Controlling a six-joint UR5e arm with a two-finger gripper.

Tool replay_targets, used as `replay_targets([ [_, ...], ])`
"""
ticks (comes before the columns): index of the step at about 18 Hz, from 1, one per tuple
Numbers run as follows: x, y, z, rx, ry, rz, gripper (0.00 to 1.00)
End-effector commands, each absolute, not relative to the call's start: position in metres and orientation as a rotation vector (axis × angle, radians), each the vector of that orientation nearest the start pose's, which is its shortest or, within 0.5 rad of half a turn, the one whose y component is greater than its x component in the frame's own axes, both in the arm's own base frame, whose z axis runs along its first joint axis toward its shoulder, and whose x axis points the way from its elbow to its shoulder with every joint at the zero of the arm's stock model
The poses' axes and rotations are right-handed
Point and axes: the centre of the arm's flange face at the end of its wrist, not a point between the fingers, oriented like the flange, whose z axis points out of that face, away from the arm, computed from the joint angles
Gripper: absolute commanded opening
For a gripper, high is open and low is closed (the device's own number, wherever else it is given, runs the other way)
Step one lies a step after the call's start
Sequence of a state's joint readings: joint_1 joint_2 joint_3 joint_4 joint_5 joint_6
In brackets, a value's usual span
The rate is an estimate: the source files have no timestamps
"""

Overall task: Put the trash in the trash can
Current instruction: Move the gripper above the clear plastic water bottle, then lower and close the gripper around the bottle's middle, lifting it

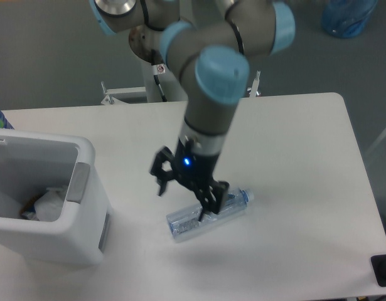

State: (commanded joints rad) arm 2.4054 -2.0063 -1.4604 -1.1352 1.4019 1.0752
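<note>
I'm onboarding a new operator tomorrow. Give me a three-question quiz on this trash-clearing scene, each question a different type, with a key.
1. True or false: the bottle lies on its side on the table.
2. Multiple choice: where is the white wad? A) beside the bottle B) inside the bin C) in the gripper
3. Fill in: the gripper's open fingers are at the ____.

Key:
1. True
2. B
3. bottle
</note>
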Motion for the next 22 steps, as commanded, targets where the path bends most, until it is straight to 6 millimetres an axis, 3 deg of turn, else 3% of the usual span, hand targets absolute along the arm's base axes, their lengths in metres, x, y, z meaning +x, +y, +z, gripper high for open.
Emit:
replay_targets([
  [4, -0.372, 0.567, 0.305, -2.954, 0.459, -0.038, 1.00],
  [9, -0.375, 0.580, 0.264, -3.018, 0.554, 0.090, 1.00],
  [19, -0.344, 0.585, 0.229, -3.050, 0.643, 0.004, 1.00],
  [22, -0.339, 0.586, 0.212, -3.062, 0.656, -0.023, 0.94],
])
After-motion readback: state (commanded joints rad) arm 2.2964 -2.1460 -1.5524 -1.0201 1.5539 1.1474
